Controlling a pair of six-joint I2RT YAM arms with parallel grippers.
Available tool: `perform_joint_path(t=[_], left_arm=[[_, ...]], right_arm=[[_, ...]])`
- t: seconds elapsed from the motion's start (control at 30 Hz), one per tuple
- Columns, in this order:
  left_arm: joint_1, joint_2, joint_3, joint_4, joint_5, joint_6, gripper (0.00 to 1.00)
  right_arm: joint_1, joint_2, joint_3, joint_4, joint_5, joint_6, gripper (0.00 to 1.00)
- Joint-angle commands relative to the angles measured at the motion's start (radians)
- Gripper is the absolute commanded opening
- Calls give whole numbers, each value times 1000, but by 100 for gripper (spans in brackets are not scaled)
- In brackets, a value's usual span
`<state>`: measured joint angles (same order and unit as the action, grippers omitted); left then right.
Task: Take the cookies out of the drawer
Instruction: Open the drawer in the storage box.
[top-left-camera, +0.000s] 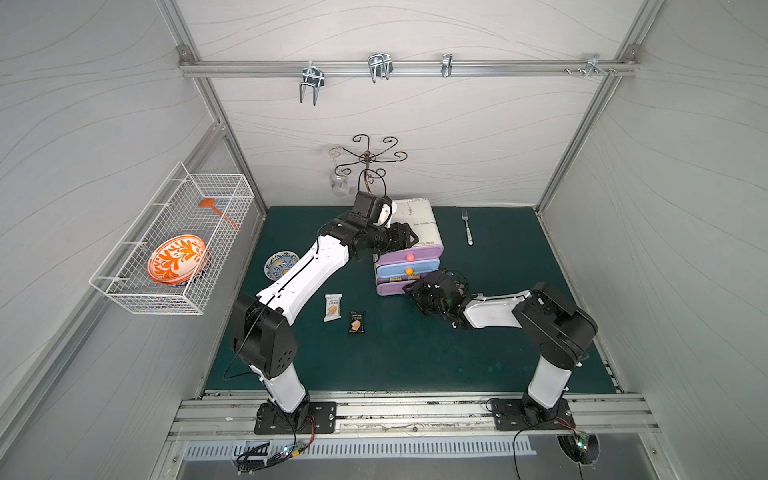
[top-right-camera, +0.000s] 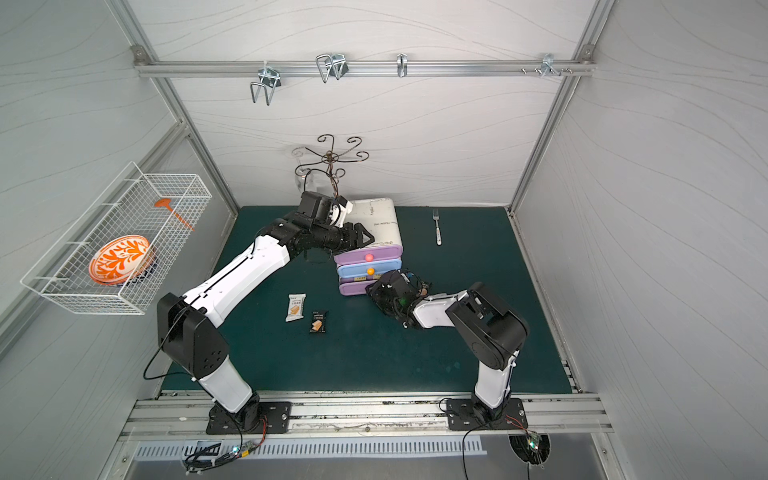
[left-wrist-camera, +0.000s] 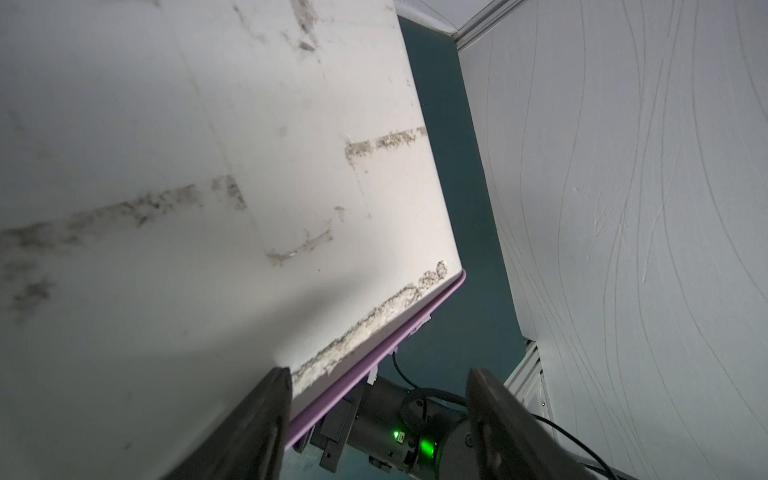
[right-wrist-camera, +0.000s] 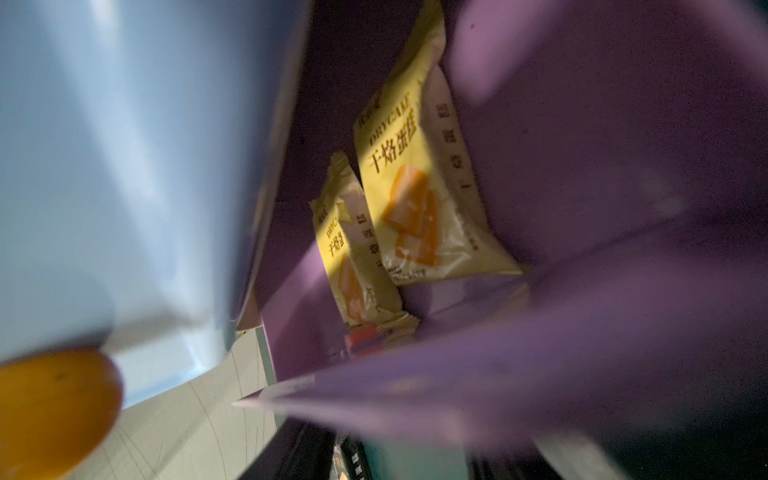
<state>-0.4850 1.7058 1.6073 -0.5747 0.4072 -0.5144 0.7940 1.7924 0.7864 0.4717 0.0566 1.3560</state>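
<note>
A white cabinet (top-left-camera: 417, 222) holds three drawers, and the purple bottom drawer (top-left-camera: 390, 287) is pulled out. In the right wrist view two pale yellow cookies packets (right-wrist-camera: 415, 187) (right-wrist-camera: 353, 266) lie inside it. A white cookie packet (top-left-camera: 333, 306) and a black one (top-left-camera: 356, 321) lie on the green mat in both top views. My right gripper (top-left-camera: 417, 287) is at the open drawer's front, its fingers hidden. A black printed wrapper (right-wrist-camera: 347, 461) shows by it. My left gripper (left-wrist-camera: 380, 399) stands open over the cabinet's top front edge, holding nothing.
A fork (top-left-camera: 467, 226) lies right of the cabinet and a blue-patterned plate (top-left-camera: 281, 264) lies left of it. A wire basket (top-left-camera: 137, 291) on the left wall holds an orange plate (top-left-camera: 178, 258). A metal mug tree (top-left-camera: 368, 162) and a glass (top-left-camera: 338, 183) stand behind.
</note>
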Motion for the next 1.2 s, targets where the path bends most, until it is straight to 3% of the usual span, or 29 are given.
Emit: perform_joint_path(t=[0.0, 0.7, 1.17], left_arm=[[5, 63, -26, -36, -2, 24, 72], [13, 14, -117, 19, 24, 19, 72], [21, -13, -159, 52, 32, 19, 73]], right_arm=[[4, 18, 10, 51, 59, 17, 51], [32, 77, -10, 240, 216, -23, 38], [50, 111, -7, 285, 238, -44, 21]])
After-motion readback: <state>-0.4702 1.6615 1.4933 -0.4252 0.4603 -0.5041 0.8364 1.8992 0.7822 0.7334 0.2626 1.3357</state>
